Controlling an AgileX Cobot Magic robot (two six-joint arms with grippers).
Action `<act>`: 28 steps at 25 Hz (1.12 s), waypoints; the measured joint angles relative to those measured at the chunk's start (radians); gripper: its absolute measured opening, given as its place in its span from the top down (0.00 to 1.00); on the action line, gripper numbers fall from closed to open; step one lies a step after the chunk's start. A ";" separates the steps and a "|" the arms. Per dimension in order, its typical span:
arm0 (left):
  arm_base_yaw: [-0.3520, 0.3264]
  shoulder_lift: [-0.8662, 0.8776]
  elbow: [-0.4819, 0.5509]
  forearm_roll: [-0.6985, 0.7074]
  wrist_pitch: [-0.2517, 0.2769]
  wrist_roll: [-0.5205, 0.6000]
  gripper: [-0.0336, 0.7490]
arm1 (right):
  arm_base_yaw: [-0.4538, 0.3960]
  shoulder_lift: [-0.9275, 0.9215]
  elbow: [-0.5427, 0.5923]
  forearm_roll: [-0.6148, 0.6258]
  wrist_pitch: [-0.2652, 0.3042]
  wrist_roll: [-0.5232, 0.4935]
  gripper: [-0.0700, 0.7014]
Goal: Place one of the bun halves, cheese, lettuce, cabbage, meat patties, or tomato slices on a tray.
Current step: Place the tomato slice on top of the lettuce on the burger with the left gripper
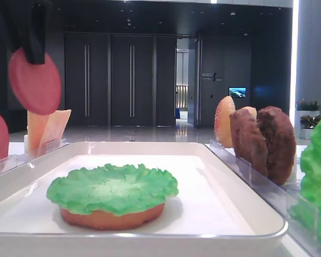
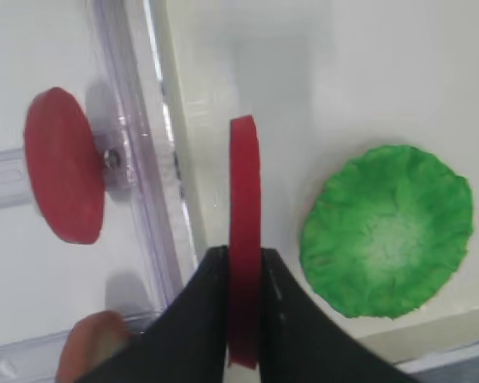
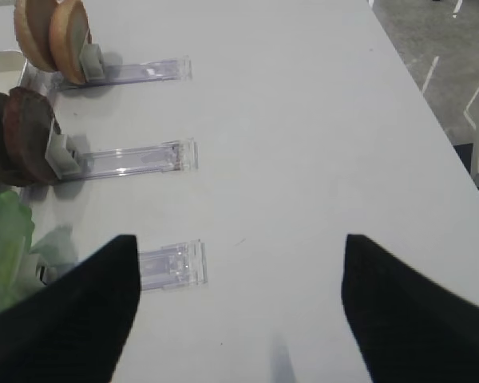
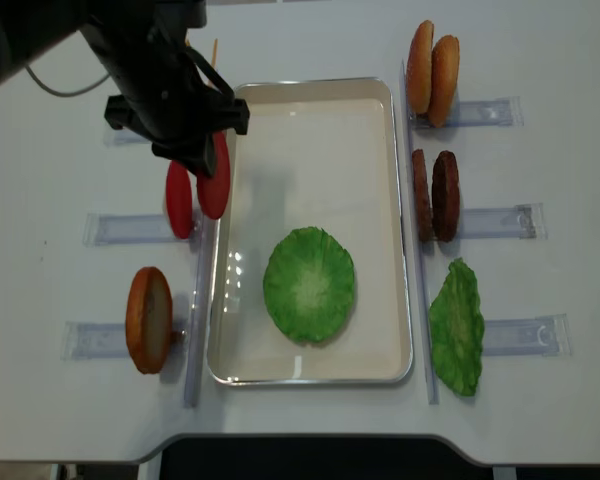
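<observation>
Left pincer clenched on a tomato slice, held on edge above the tray's left rim. Bare tray floor beside the lettuce. Right pincer spread wide over bare surface.

Bun half mostly hidden under lettuce.

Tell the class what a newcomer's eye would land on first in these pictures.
Probably the red tomato slice, pinched on edge in the left pincer above the tray's left rim. Next, the bright green lettuce lying on a bun in the tray.
</observation>
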State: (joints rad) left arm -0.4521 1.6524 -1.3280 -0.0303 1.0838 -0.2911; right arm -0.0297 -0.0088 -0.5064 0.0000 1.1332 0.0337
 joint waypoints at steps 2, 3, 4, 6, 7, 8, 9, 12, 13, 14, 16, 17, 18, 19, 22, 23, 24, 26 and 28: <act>0.000 -0.015 0.000 -0.068 0.000 0.058 0.88 | 0.000 0.000 0.000 0.000 0.000 0.000 0.26; 0.000 -0.016 0.000 -0.113 -0.005 0.085 0.88 | 0.000 0.000 0.000 0.000 0.000 0.000 0.26; 0.000 -0.017 0.000 -0.166 -0.012 0.122 0.88 | 0.000 0.000 0.000 0.000 0.000 0.000 0.26; 0.000 -0.017 0.001 -0.273 -0.043 0.201 0.88 | 0.000 0.000 0.000 0.000 0.000 0.000 0.26; 0.000 -0.017 0.005 -0.329 -0.059 0.242 0.88 | 0.000 0.000 0.000 0.000 0.000 0.000 0.26; 0.000 -0.018 0.012 -0.377 -0.078 0.276 0.88 | 0.000 0.000 0.000 0.000 0.000 0.000 0.26; 0.000 -0.019 0.024 -0.410 -0.095 0.305 0.88 | 0.000 0.000 0.000 0.000 0.000 0.000 0.26; 0.000 -0.019 0.085 -0.509 -0.140 0.386 0.88 | 0.000 0.000 0.000 0.000 0.000 0.000 0.26; 0.000 -0.019 0.116 -0.538 -0.157 0.415 0.88 | 0.000 0.000 0.000 0.000 0.000 0.000 0.26; 0.000 -0.019 0.150 -0.573 -0.171 0.451 0.88 | 0.000 0.000 0.000 0.000 0.000 0.000 0.26; 0.000 -0.019 0.213 -0.645 -0.199 0.524 0.88 | 0.000 0.000 0.000 0.000 0.000 0.000 0.26; 0.000 -0.019 0.244 -0.684 -0.208 0.554 0.88 | 0.000 0.000 0.000 0.000 0.000 0.000 0.26; 0.000 -0.019 0.273 -0.720 -0.219 0.586 0.88 | 0.000 0.000 0.000 0.000 0.000 0.000 0.26; 0.000 -0.019 0.295 -0.753 -0.233 0.617 0.88 | 0.000 0.000 0.000 0.000 0.000 0.000 0.26; 0.000 -0.019 0.356 -0.822 -0.268 0.689 0.88 | 0.000 0.000 0.000 0.000 0.000 0.000 0.26; 0.000 -0.019 0.373 -0.835 -0.283 0.709 0.88 | 0.000 0.000 0.000 0.000 0.000 0.000 0.26; 0.000 -0.019 0.388 -0.849 -0.293 0.723 0.88 | 0.000 0.000 0.000 0.000 0.000 0.000 0.26; 0.000 -0.019 0.406 -0.867 -0.314 0.741 0.88 | 0.000 0.000 0.000 0.000 0.000 0.000 0.26; 0.000 -0.013 0.416 -0.882 -0.316 0.746 0.88 | 0.000 0.000 0.000 0.000 0.000 0.000 0.26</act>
State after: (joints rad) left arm -0.4521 1.6395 -0.9115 -0.9128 0.7678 0.4550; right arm -0.0297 -0.0088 -0.5064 0.0000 1.1332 0.0337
